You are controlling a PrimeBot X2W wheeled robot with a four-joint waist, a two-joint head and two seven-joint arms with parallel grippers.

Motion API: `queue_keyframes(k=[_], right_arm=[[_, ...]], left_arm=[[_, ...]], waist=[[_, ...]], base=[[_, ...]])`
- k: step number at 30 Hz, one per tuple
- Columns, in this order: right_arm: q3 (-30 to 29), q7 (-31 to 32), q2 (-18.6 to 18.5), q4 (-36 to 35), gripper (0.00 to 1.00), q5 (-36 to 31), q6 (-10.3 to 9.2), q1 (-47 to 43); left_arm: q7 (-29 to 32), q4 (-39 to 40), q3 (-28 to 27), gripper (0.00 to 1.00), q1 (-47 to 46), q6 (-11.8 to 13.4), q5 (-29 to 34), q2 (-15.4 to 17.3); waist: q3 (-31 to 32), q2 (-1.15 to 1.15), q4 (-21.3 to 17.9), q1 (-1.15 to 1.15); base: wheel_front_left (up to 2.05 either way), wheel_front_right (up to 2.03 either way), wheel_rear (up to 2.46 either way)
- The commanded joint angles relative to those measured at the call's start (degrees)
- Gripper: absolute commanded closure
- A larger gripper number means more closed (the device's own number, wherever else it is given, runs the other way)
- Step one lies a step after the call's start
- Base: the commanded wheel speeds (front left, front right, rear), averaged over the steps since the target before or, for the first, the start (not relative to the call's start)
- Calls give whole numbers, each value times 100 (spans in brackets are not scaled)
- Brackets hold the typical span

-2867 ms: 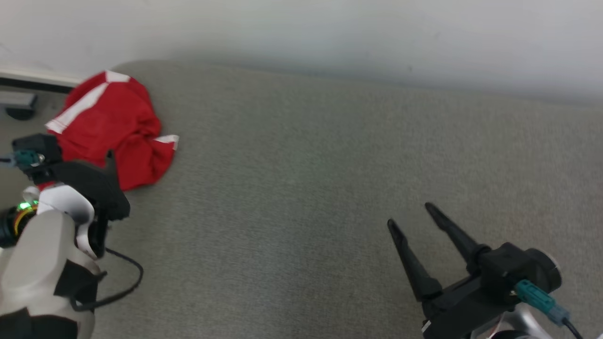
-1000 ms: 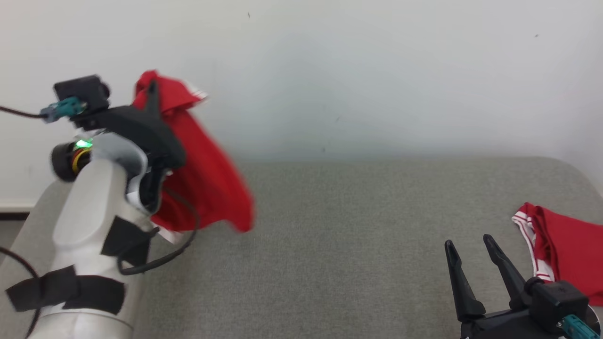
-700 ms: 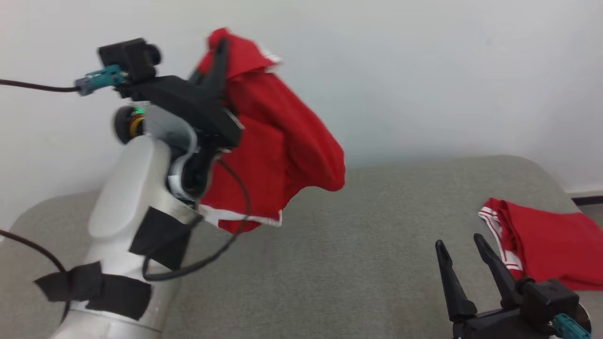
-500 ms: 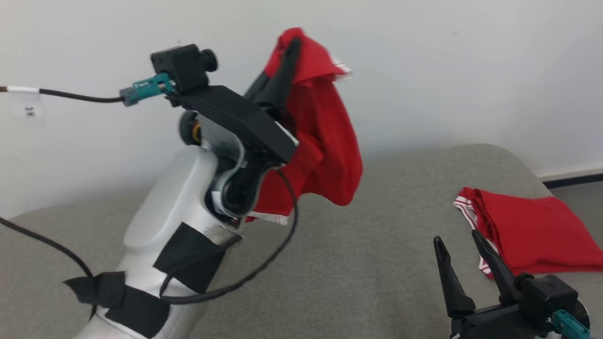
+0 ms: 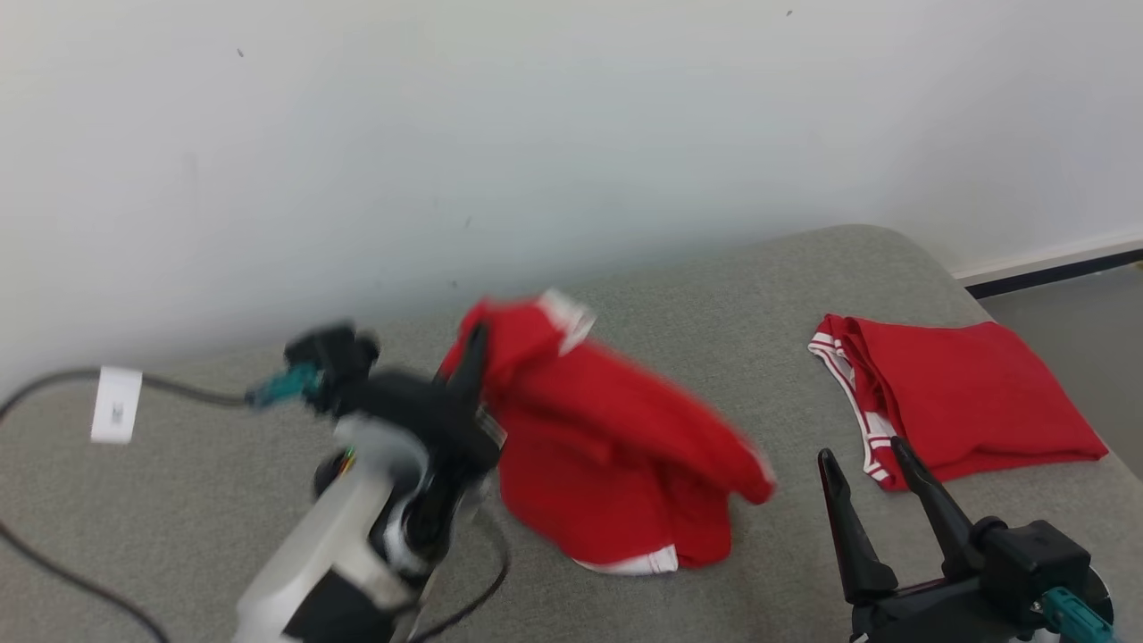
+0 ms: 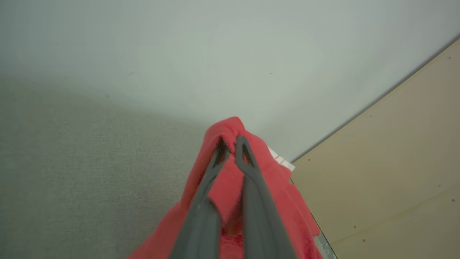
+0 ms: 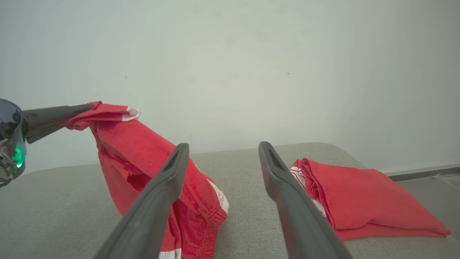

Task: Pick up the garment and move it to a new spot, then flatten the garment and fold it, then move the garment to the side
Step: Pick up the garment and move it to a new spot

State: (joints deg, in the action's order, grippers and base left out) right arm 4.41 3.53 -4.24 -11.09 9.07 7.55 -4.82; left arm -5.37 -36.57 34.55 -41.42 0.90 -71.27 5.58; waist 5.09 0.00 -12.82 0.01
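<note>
The right gripper (image 7: 223, 145) is spread wide, holding nothing, above a grey cushion (image 7: 54, 201). At left, the left gripper (image 7: 86, 106) pinches a red garment (image 7: 143, 154) that droops to the cushion. A folded red garment (image 7: 363, 194) lies at right.

This looks like a bare test room or lab, though that cannot be told for sure; a broad grey padded surface (image 5: 759, 295) with a rounded corner fills the foreground; right behind it rises a plain, scuffed white wall (image 5: 571, 134); to its right a white skirting board (image 5: 1054, 256) over a dark strip meets a smooth grey floor (image 5: 1089, 304); across its left end trails a dark cable with a white label tag (image 5: 116, 404); beyond its far corner stands a beige panel (image 6: 395, 162).
</note>
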Motion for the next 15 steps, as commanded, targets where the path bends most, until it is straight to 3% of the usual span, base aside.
queue_keyframes(k=[1,7,8,9,10,15], right_arm=[[25,4,11,1,0,-21,-11,-35],[115,28,5,2,0,2,-11,0],[126,32,2,4,0,6,-11,-6],[131,31,3,9,0,9,-11,-14],[147,36,2,12,0,16,-11,-23],[130,53,4,17,0,33,-11,-55]], left_arm=[[-2,-246,24,100,250,48,-11,120],[-48,-1376,163,100,786,9,105,334],[-75,-1502,198,76,843,-5,141,335],[-73,-1616,249,28,895,-40,182,332],[-73,-1714,297,0,925,-58,216,323],[-124,-2001,380,0,990,-255,267,245]], waist=[[-6,0,38,-1],[9,0,176,-1],[15,0,212,-1],[24,0,244,-1],[33,0,274,-1],[104,0,415,-1]], base=[[0,0,0],[0,0,0],[0,0,0],[0,0,0],[0,0,0],[0,0,0]])
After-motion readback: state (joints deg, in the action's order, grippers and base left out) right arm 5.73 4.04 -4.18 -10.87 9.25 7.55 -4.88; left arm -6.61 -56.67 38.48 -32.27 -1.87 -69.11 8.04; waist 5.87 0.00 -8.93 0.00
